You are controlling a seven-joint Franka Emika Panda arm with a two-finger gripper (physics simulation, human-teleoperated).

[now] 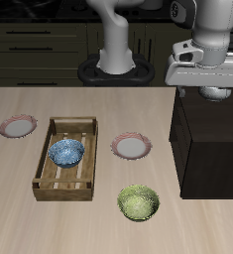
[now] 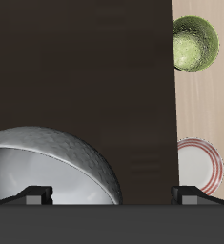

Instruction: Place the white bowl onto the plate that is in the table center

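Note:
The white bowl [image 2: 49,170], with a greyish shiny inside, sits on top of a dark cabinet [image 2: 85,67] and shows in both views. In the exterior view the gripper partly hides it. My gripper [image 1: 217,94] hovers above the cabinet top, over the bowl. In the wrist view the gripper [image 2: 112,196] is open and empty, its fingers [image 2: 32,196] wide apart, one above the bowl's edge. The plate [image 1: 131,147], pale with a thin pink-red rim, lies on the table centre beside the cabinet; it also shows in the wrist view [image 2: 199,168].
A wooden tray [image 1: 51,185] holds a blue-patterned bowl [image 1: 65,152]. A yellow-green bowl [image 1: 138,202] sits near the table's front edge. A second pink-rimmed plate [image 1: 18,126] lies to the left of the tray. The dark cabinet [image 1: 212,149] stands tall beside the plate.

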